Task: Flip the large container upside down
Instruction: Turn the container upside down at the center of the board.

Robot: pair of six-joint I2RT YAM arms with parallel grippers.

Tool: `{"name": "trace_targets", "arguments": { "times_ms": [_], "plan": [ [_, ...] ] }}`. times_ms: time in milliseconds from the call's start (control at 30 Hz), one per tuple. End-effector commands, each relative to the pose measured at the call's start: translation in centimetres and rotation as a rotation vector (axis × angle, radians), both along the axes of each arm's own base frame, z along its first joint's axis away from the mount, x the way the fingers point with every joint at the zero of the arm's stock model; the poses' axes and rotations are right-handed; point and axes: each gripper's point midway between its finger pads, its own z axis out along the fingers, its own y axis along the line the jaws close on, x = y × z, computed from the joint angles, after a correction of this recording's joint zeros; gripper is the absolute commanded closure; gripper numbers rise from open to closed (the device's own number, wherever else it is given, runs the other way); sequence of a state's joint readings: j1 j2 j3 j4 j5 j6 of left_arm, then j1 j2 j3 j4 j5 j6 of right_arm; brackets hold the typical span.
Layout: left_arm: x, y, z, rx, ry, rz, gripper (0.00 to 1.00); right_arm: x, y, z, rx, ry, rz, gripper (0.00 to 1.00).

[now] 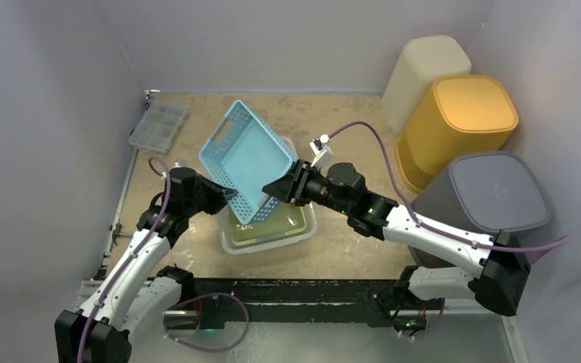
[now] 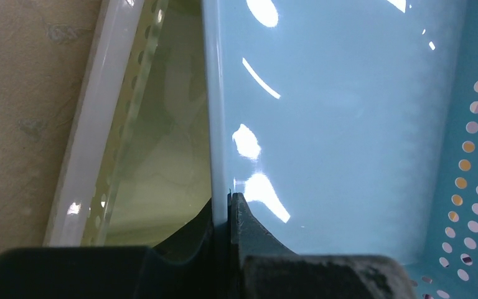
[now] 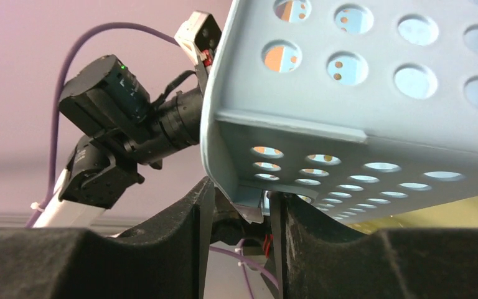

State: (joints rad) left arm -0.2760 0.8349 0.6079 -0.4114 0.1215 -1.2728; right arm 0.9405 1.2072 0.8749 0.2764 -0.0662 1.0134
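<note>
A small clear box [image 1: 157, 126] is lying on the far left of the table [image 1: 340, 121]. Next to it, the left tool [image 1: 231, 195] is pinching the thin wall of the blue basket [image 1: 246, 155]. The basket is tipping up on its edge over a clear tub [image 1: 302, 231], with its open side showing from above. The right tool [image 1: 280, 187] is closing on the basket's right corner. A cream bin [image 1: 427, 72], a yellow bin [image 1: 461, 121] and a grey bin [image 1: 492, 193] are standing on the right.
</note>
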Motion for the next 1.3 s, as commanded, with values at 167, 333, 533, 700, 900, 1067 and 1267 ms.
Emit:
{"name": "trace_targets", "arguments": {
  "times_ms": [167, 333, 533, 700, 900, 1067, 1267],
  "plan": [
    [-0.2, -1.3, 1.8, -0.074, -0.065, -0.048, 1.00, 1.8, 0.7, 5.2, 0.121, -0.111, -0.070, 0.69],
    [-0.3, -1.3, 1.7, -0.079, -0.066, -0.048, 1.00, 2.4, 0.4, 4.6, 0.110, -0.087, -0.134, 0.67],
    [-0.5, -1.4, 1.4, -0.093, -0.062, -0.051, 1.00, 2.9, 0.5, 4.4, 0.126, -0.085, -0.205, 0.62],
    [-0.5, -1.4, 1.3, -0.093, -0.062, -0.051, 1.00, 2.5, 1.8, 4.5, 0.108, -0.105, -0.178, 0.67],
    [-0.4, -1.6, 1.1, -0.098, -0.058, -0.056, 1.00, 2.6, 2.3, 4.1, 0.087, -0.102, -0.179, 0.67],
    [-0.4, -1.6, 0.9, -0.095, -0.056, -0.060, 1.00, 2.7, 2.0, 4.5, 0.082, -0.120, -0.193, 0.77],
    [-0.3, -1.9, 1.0, -0.092, -0.071, -0.084, 1.00, 2.5, 2.3, 5.3, 0.049, -0.156, -0.161, 1.00]
  ]
}}
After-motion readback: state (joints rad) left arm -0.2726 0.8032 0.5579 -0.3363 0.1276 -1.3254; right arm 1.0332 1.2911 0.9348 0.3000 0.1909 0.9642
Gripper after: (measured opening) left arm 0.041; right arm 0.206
